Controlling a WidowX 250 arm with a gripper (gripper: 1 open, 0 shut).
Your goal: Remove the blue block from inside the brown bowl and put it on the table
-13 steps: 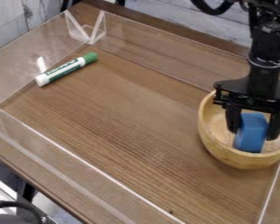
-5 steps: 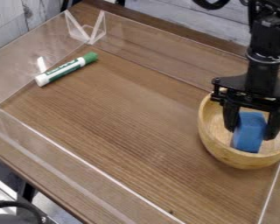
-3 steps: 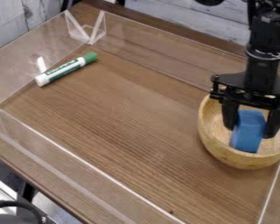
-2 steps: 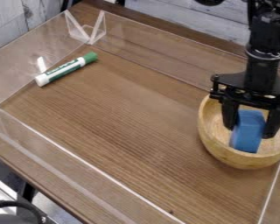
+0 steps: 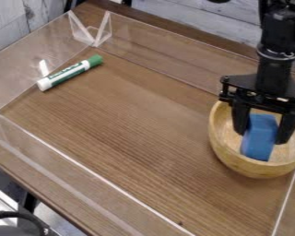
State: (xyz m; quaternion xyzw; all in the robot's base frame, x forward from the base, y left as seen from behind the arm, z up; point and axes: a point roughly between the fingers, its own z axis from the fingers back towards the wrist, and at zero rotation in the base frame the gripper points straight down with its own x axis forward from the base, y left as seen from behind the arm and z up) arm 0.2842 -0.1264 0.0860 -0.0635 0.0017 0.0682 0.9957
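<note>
Blue block [image 5: 261,140], a small matte upright prism, stands between the two dark fingers of the end effector [image 5: 262,132], within the outline of the brown bowl [image 5: 231,150]. Its lower end appears to sit at about rim height or just inside the hollow; whether it touches the bowl's floor cannot be told from this view. The end effector points straight down and is partly closed, its fingers pressed against opposite side faces of the block, so the block reads as gripped.

Judged by its look, the block is rigid, light and not fragile; its flat parallel faces offer the natural hold, taken high on the sides as here, and the matte finish should resist slipping. A tilt in the grip is the main risk, since a tall narrow piece could topple when set down.

The bowl, thick-rimmed and pale wood, rests near the right-hand edge of the desk [image 5: 137,129]. Low clear acrylic walls [image 5: 27,64] border the desk. A green and white marker [image 5: 70,72] lies well apart, toward the far left.
</note>
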